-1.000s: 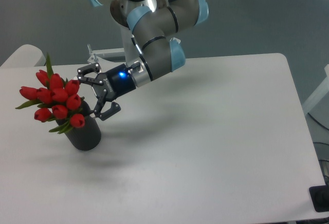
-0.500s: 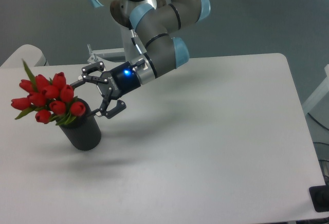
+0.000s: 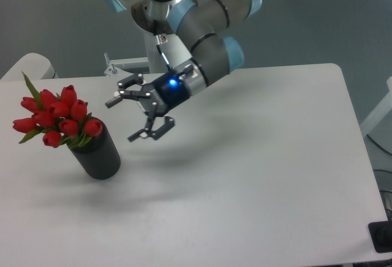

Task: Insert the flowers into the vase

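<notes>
The flowers (image 3: pixel 56 118), a bunch of red tulip buds with green leaves, stand in the vase (image 3: pixel 98 155), a matte black cylinder at the left of the white table. The bunch leans out to the left over the vase's rim; its stems are hidden inside. My gripper (image 3: pixel 125 120) is open and empty, its fingers spread wide. It hangs above the table to the right of the vase, apart from both vase and flowers, pointing left.
The arm's grey and blue links (image 3: pixel 205 40) reach in from the back centre. The white table (image 3: pixel 257 175) has its right edge near the frame's right side. A white rounded object (image 3: pixel 27 65) sits at the table's back left corner.
The gripper has drawn back to the right and slightly up, away from the vase, still open. The flowers have settled in the vase, leaning further left than a second ago.
</notes>
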